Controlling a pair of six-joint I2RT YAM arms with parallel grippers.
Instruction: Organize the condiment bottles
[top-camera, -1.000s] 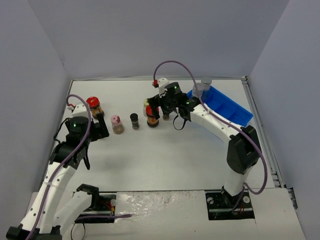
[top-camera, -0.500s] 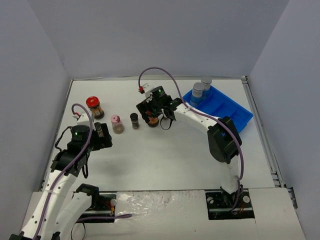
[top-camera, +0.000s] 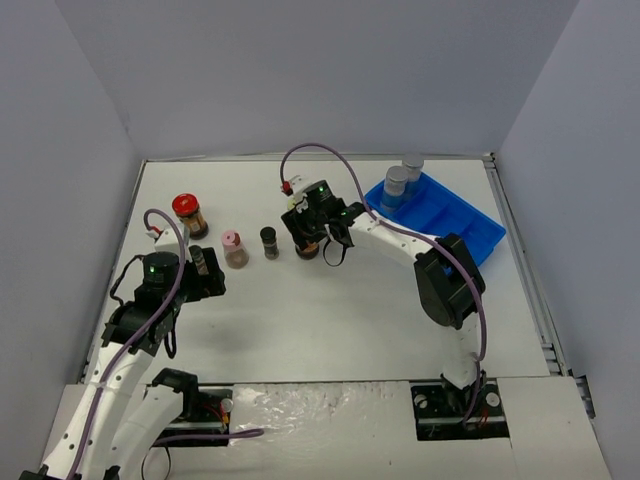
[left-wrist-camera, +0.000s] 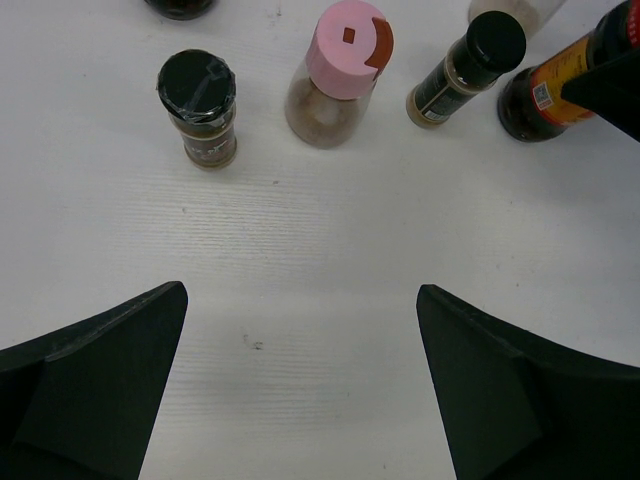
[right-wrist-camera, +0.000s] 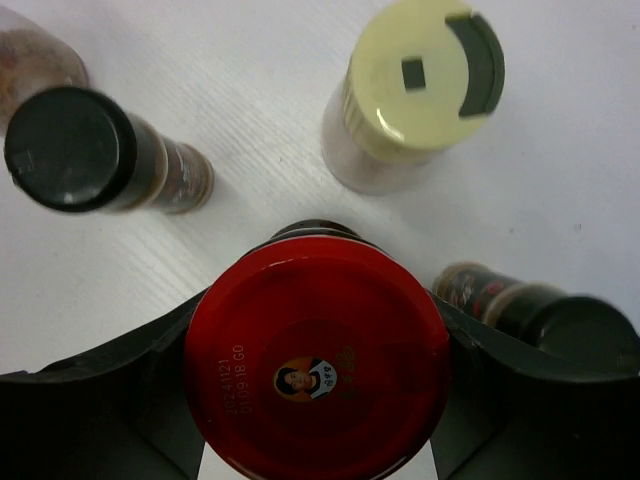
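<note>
My right gripper is shut on a red-lidded jar, one finger pressed against each side of the lid; the jar stands on the table. Around it stand a cream-lidded jar and two dark-capped jars. To the left are a pink-lidded jar, a dark-capped jar and a second red-lidded jar. My left gripper is open over bare table, short of another dark-capped jar.
A blue divided tray lies at the back right, with two grey-capped bottles at its far-left end. Grey walls close in the table on the left, back and right.
My right gripper has come down at the jar cluster and closed its fingers onto the red-lidded jar. The left arm has drawn back toward the near edge, still open.
</note>
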